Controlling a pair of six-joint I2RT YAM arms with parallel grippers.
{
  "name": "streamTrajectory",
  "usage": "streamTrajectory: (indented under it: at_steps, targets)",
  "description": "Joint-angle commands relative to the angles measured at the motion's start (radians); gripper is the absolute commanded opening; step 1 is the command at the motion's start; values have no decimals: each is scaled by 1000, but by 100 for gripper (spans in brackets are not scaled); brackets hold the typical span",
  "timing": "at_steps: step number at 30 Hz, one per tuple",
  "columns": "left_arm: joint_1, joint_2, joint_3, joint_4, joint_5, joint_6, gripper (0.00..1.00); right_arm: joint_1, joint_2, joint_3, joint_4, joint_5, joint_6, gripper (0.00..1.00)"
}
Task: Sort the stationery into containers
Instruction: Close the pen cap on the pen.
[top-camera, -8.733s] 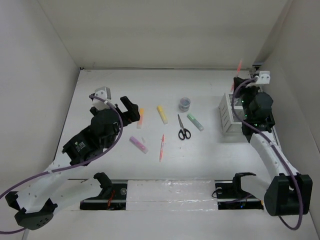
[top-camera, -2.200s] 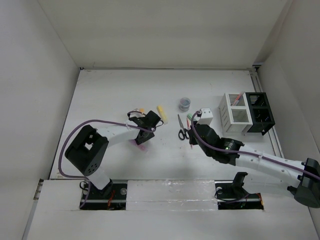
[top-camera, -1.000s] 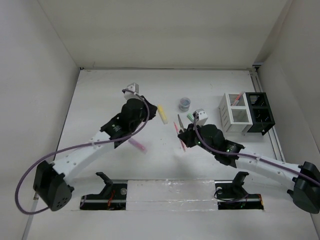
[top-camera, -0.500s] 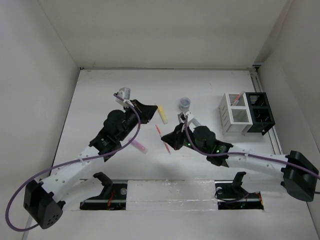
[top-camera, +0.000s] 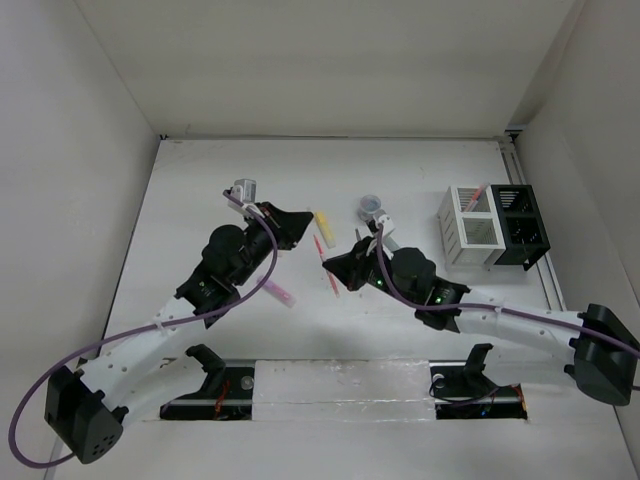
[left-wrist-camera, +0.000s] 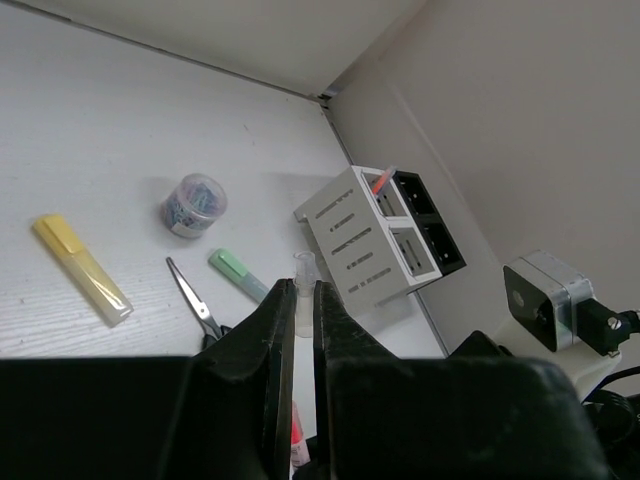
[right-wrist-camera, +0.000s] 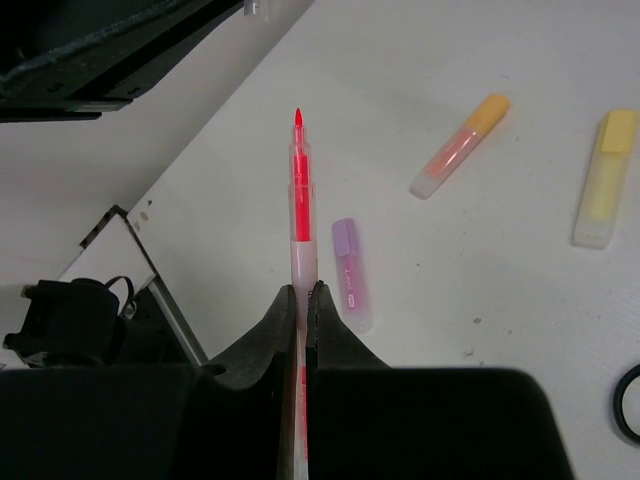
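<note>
My right gripper (right-wrist-camera: 302, 290) is shut on a thin orange-red pen (right-wrist-camera: 299, 190) and holds it above the table with its bare tip pointing away. In the top view this pen (top-camera: 325, 262) slants just below my left gripper (top-camera: 303, 218). The left gripper (left-wrist-camera: 298, 285) is shut on a small clear pen cap (left-wrist-camera: 303, 285). A purple highlighter (right-wrist-camera: 350, 272), an orange highlighter (right-wrist-camera: 460, 145) and a yellow highlighter (right-wrist-camera: 605, 180) lie on the table. Scissors (left-wrist-camera: 190, 295), a green highlighter (left-wrist-camera: 238, 272) and a small clear jar lie nearer the white container (top-camera: 468, 225) and the black container (top-camera: 520, 225).
Another orange-red pen (top-camera: 480, 192) stands in the white container's back compartment. Both containers sit side by side at the right, close to the side wall. White walls close in the table on the left, back and right.
My right gripper has carried the pen left, up to the left gripper's tip. The left arm has turned slightly; its gripper has closed, and the right one stays shut.
</note>
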Motion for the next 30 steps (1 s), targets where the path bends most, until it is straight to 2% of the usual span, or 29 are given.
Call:
streamTrajectory:
  at_steps: [1, 30]
  targets:
    - [2, 1, 1, 66, 24, 26, 0, 10, -24, 54, 49, 33, -15, 0]
    - [2, 19, -8, 94, 64, 26, 0, 1, -13, 131, 34, 80, -23, 0]
